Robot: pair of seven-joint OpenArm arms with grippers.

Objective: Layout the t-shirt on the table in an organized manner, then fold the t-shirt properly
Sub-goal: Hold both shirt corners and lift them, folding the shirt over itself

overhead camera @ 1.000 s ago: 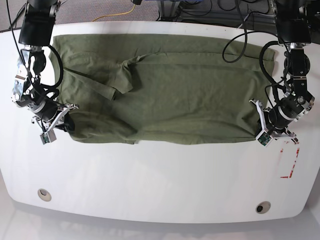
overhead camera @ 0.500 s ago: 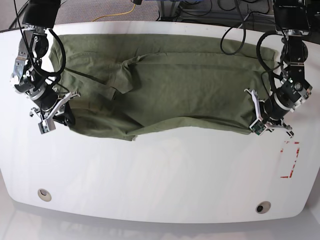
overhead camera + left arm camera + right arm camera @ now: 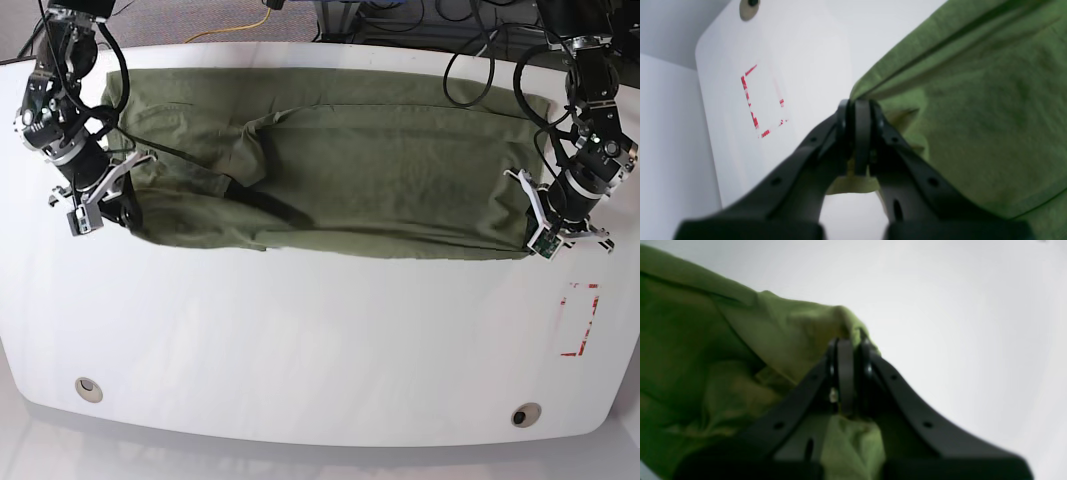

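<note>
Shirt (image 3: 340, 180): I see it spread across worktop (image 3: 320, 340).
Left pincer (image 3: 540, 235): clenched on shirt, 3 o'clock.
Right pincer (image 3: 110, 205): clenched on shirt, 9 o'clock.

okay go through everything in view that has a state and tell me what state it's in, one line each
t-shirt: spread wide across the table, wrinkled, near edge lifted at both corners, a sleeve folded over its middle.
left gripper: shut on the t-shirt's corner.
right gripper: shut on the t-shirt's other near corner.
table: bare in front of the t-shirt, red dashed mark uncovered.
</note>
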